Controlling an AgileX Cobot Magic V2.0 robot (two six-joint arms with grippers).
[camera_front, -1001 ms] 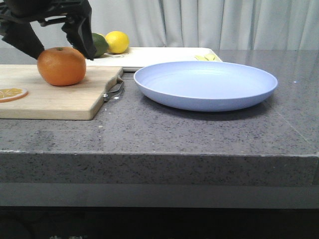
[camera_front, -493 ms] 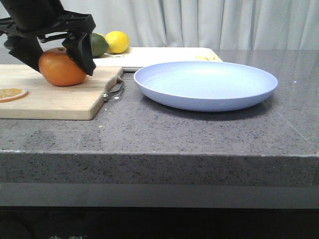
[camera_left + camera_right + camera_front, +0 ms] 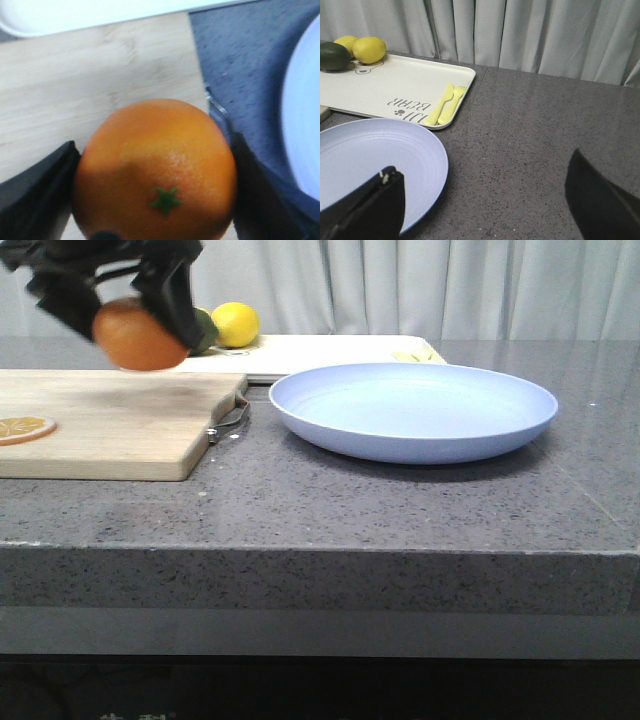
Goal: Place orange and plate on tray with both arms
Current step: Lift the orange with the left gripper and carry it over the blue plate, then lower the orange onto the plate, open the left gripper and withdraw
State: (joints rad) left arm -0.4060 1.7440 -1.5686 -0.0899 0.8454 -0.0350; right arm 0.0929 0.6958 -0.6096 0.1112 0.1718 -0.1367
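I see my left gripper [image 3: 125,302] pinching the orange [image 3: 138,334], lifted clear above the board [image 3: 120,425]; plate [image 3: 412,410] at three o'clock on the counter, tray [image 3: 320,352] behind; right gripper [image 3: 485,200] spread wide

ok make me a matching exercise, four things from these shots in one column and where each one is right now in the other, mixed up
Things:
1. orange
2. plate
3. orange slice
4. lemon

Places:
A. lying on the wooden cutting board
B. on the white tray at the back
C. clamped in the left pincer, lifted clear of the board
D. sitting on the grey countertop

Pairs: 1-C, 2-D, 3-A, 4-B
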